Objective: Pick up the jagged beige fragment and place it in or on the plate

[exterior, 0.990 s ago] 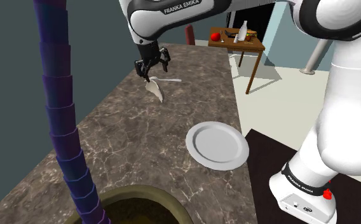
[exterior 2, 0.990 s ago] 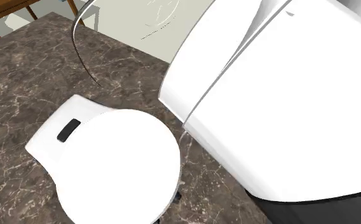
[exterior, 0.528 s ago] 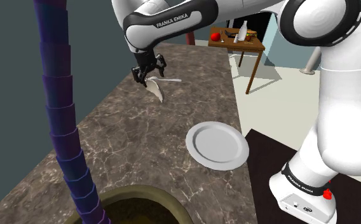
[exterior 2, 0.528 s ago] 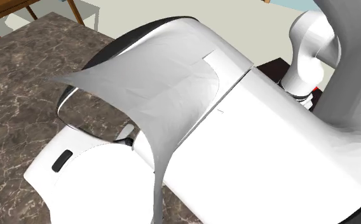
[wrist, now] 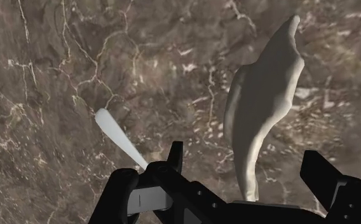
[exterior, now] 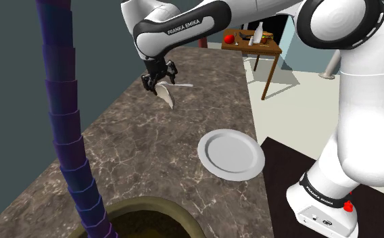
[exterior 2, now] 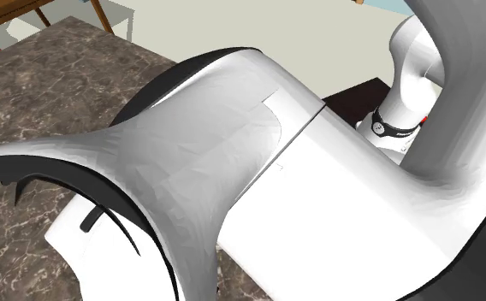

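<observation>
The jagged fragment (exterior: 166, 97) is a pale beige-grey curved shard lying on the dark marbled counter (exterior: 150, 149), far from the stand. My gripper (exterior: 158, 82) hangs right over its far end, pointing down. In the wrist view the fragment (wrist: 262, 95) reaches from ahead of the gripper (wrist: 249, 175) down into the gap between the fingers (wrist: 175, 156). They stand apart and open, and neither touches the shard. The round white plate (exterior: 230, 154) rests near the counter's edge on the shoulder view's right, well short of the fragment.
A thin white stick-like utensil (exterior: 182, 85) lies beside the fragment. A tall purple stacked column (exterior: 65, 122) rises at the shoulder view's left, above a round dark basin (exterior: 143, 220). A wooden side table (exterior: 251, 44) stands beyond the counter. My arm (exterior 2: 258, 197) blocks most of the second exterior view.
The gripper has come down and slightly to the shoulder view's left, closer over the fragment, with the wrist turned. Its fingers stayed open. Fragment and plate have not moved.
</observation>
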